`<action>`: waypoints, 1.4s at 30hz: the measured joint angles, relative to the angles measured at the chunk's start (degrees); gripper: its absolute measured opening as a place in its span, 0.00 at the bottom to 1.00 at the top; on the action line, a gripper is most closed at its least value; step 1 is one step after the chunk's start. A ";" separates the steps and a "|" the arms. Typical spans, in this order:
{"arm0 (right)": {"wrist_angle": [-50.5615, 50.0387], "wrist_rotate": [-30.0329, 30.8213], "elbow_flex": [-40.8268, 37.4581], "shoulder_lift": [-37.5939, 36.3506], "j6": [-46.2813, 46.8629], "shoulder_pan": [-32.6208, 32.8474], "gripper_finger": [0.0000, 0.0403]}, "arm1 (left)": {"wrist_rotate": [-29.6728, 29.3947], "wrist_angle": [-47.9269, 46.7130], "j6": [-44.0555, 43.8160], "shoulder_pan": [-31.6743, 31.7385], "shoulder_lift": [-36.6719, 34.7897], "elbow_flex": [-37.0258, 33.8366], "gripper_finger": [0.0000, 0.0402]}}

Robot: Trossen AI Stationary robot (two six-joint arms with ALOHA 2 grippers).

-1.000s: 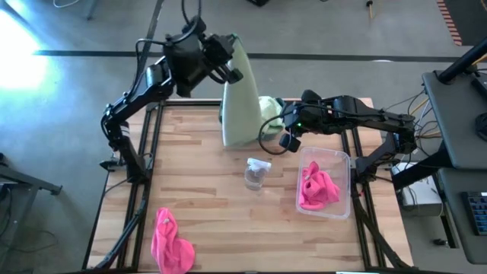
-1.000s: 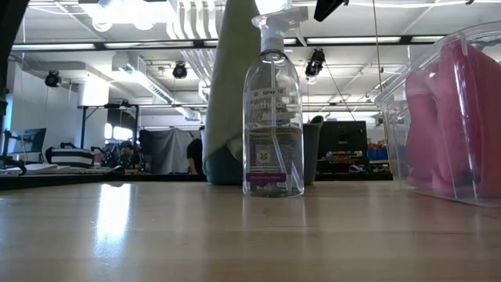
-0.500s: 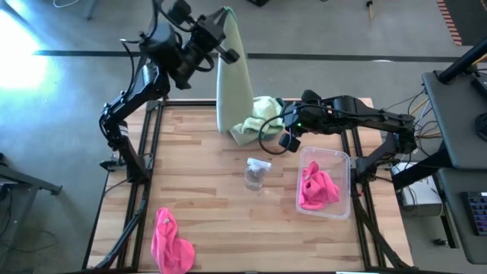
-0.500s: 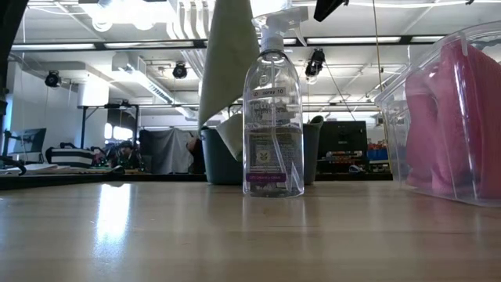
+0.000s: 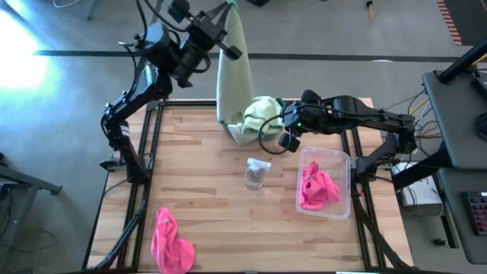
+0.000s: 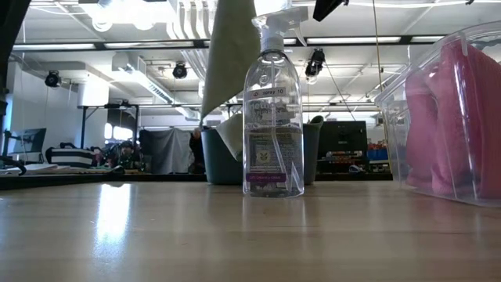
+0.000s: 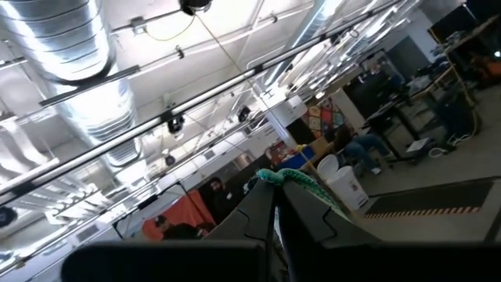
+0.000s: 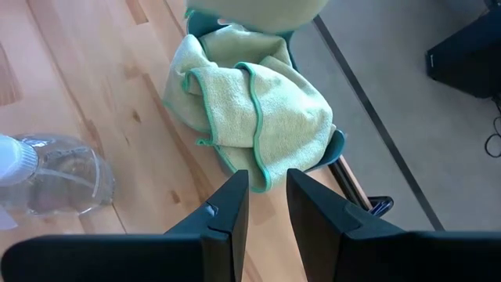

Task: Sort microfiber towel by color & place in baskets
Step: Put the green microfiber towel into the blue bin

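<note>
My left gripper [image 5: 227,14] is raised high over the table's far edge, shut on a light green towel [image 5: 233,72] that hangs as a long strip [image 6: 231,55]. Below it the dark teal basket [image 5: 237,138] [image 6: 213,160] holds more green towels [image 8: 258,94], one draped over its rim. My right gripper [image 5: 289,135] [image 8: 266,204] hovers open just right of that basket. The clear basket [image 5: 344,164] holds pink towels [image 5: 318,189]. One pink towel [image 5: 171,243] lies at the table's near left edge. My left gripper pinches the green towel's teal-hemmed top edge [image 7: 293,180] between its two shut fingers. The fingers point upward and away from the table. The towel hangs slack below them, and its lower end [image 5: 228,125] reaches the teal basket's left end.
A small clear spray bottle [image 5: 256,173] [image 6: 272,110] stands at the table's middle, between the two baskets. Bare wood [image 5: 198,175] lies to its left. The room behind holds desks and people.
My left gripper has risen, staying shut on the green towel. The towel has been lifted higher as a long hanging strip over the teal basket, uncovering the green towels inside.
</note>
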 joint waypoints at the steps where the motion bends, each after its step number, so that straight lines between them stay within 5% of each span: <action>1: 0.00 0.00 0.00 0.00 0.00 0.00 0.20 | 0.37 0.00 -0.02 0.08 0.31 0.00 0.00; 42: 0.20 0.00 0.02 0.00 0.37 0.00 0.20 | 11.69 5.86 -8.30 7.63 2.90 -0.02 0.00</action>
